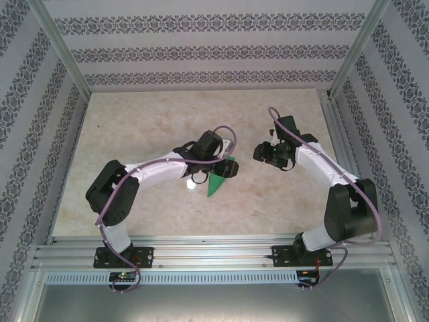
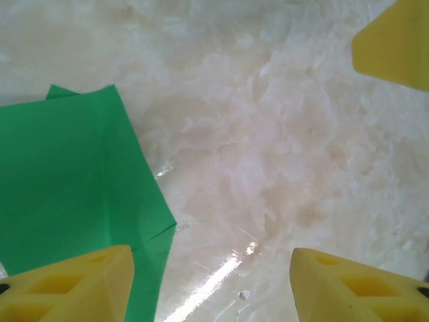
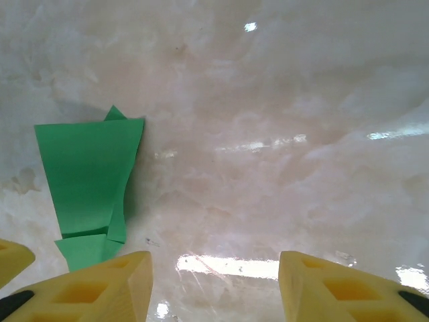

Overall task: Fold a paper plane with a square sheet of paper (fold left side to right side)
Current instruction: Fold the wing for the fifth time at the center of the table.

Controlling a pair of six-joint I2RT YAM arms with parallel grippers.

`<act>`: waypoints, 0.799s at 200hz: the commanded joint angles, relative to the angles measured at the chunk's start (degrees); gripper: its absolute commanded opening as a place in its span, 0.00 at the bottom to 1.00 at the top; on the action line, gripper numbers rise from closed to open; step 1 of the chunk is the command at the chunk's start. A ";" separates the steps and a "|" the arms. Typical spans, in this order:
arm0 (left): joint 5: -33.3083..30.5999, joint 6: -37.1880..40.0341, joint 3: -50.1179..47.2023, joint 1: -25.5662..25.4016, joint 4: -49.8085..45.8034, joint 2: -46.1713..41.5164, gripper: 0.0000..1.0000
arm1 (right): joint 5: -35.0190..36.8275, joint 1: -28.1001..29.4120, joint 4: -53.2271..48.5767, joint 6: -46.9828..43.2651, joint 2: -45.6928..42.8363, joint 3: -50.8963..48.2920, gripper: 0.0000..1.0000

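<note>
While I hover over the bench (image 1: 134,134), my left pincer (image 2: 211,268): released, empty, nearer.
Right pincer (image 3: 214,265): released, empty.
Paper plane (image 2: 67,181): left of both pincers, long axis running forward.

The tabletop (image 1: 134,134) lies bare across its far, left and near-right areas; passage there is unobstructed. The green paper (image 1: 216,186) lies flat near the centre, partly beneath the left gripper (image 1: 230,168). A narrow gap separates the left gripper from the right gripper (image 1: 261,153). Patterned walls (image 1: 201,54) and aluminium posts (image 1: 62,50) bound the table on three sides.
</note>
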 commanded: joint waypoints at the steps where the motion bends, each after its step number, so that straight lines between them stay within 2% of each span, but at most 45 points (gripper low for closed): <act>1: -13.73 5.65 6.69 -3.65 -15.32 3.33 0.65 | 0.91 -3.47 1.38 -1.74 -5.30 -4.53 0.54; 48: -25.61 8.96 19.89 -8.93 -28.95 14.16 0.69 | -1.65 -10.38 0.62 -3.99 -10.92 -10.93 0.55; 88: -33.89 9.36 28.29 -10.91 -36.62 21.54 0.68 | -2.74 -12.89 0.09 -5.09 -12.98 -13.19 0.55; 126: -38.98 9.84 31.19 -11.69 -39.06 25.00 0.61 | -3.73 -14.09 0.07 -5.44 -13.61 -13.94 0.56; 160: -39.88 10.35 32.06 -11.70 -38.53 25.96 0.50 | -4.40 -14.23 0.44 -5.36 -13.34 -14.02 0.55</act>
